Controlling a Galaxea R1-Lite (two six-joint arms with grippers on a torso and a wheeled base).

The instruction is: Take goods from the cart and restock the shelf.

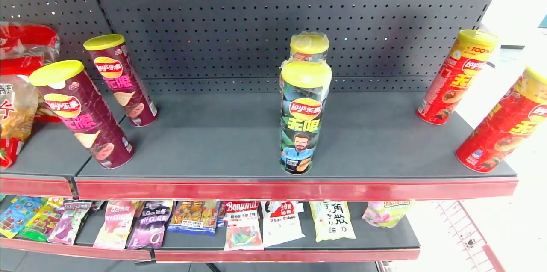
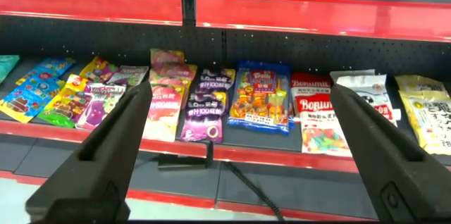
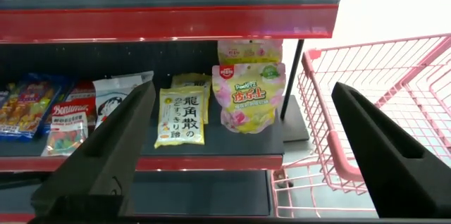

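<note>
The rear green chip can (image 1: 309,46) is almost hidden behind the front green chip can (image 1: 303,118); only its yellow lid and wrapped top show. The outer red chip can (image 1: 504,122) is clipped at the edge of the head view, and the red snack bags (image 1: 21,71) at the far left are cut off too. Of the pink wire cart (image 3: 380,62), a large part of the basket shows, but not all of it, so I cannot make out what, if anything, lies in it.

The left gripper (image 2: 241,89) is spread wide with nothing between its fingers (image 2: 106,160). It faces the candy bags (image 2: 204,104) on the lower shelf (image 2: 282,155). The right gripper (image 3: 243,86) is likewise spread and empty-handed, facing that shelf's right end, with the cart just beside it. All the cans stand on the top shelf (image 1: 222,143), one level above both grippers and well apart from them. There are two purple chip cans (image 1: 83,113) on the left, the green pair in the middle, and the inner red chip can (image 1: 457,77) and its neighbour on the right.

The boards are dark grey with glossy red front strips. A dark pegboard (image 1: 256,15) backs the shelf, and bright light floods in past its right end.
</note>
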